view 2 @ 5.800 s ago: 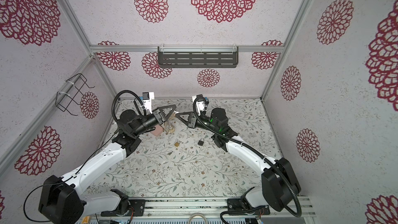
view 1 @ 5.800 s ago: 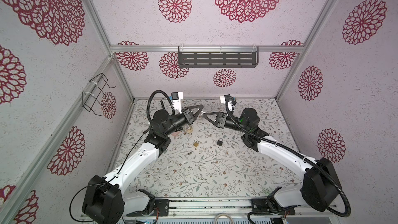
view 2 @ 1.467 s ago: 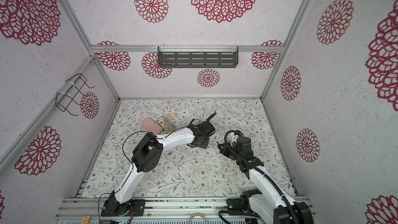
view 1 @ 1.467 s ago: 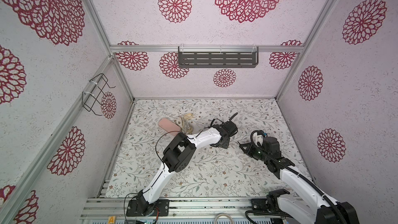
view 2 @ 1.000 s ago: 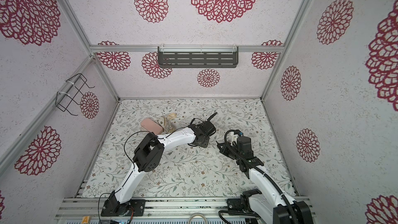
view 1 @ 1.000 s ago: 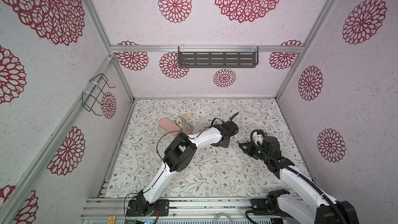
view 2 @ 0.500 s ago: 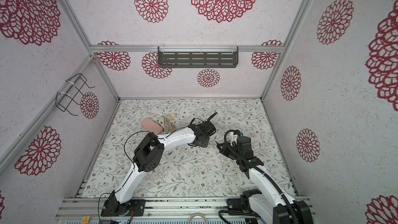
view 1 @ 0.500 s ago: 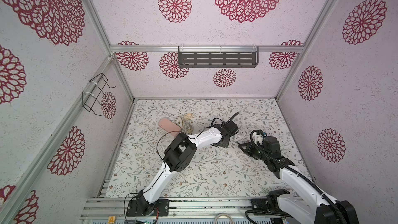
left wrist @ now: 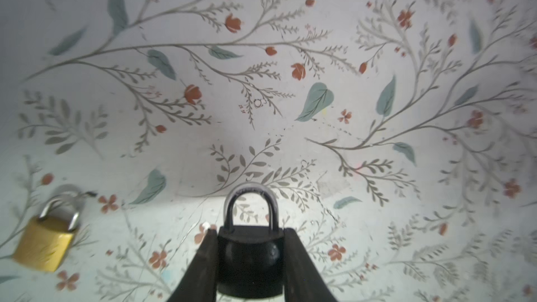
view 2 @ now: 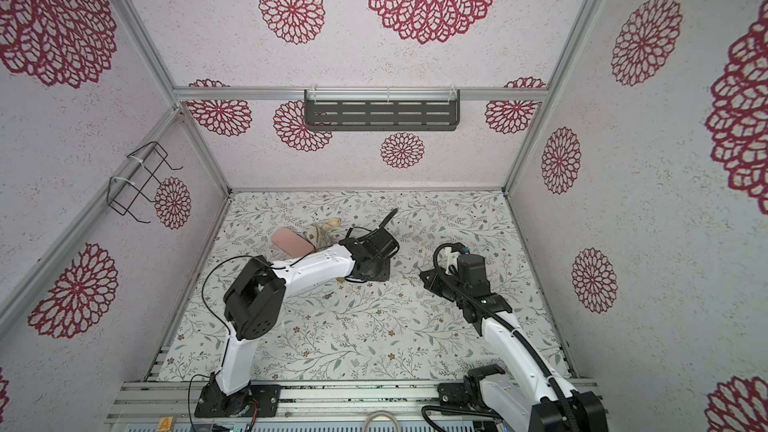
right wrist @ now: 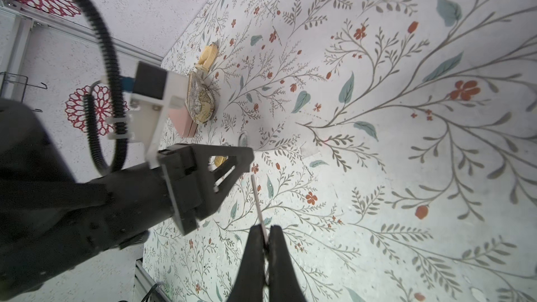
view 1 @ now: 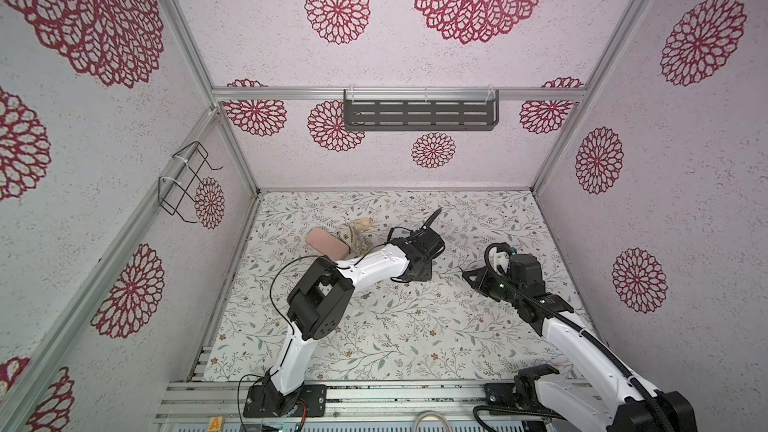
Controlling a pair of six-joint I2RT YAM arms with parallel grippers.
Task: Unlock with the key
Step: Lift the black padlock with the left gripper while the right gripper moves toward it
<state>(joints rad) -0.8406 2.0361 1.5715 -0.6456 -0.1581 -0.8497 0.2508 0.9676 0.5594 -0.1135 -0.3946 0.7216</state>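
The left gripper (left wrist: pixel 250 229) clamps its 2 fingers against the sides of the black padlock (left wrist: pixel 250 260). The shackle points out past the fingertips, low over the floral table (view 1: pixel 415 326). A brass padlock (left wrist: pixel 45 242) lies loose on the table near it, clear of the fingers.

Over on the other side, the right gripper (right wrist: pixel 266 232) pinches the key (right wrist: pixel 258 201), jaws pressed tight on it. The thin blade sticks out toward the left gripper. In the right wrist view the blade's tip sits near the left gripper's fingers, not touching, and the black padlock's shackle shows there just past those fingers. In both top views bare table separates the 2 grippers.
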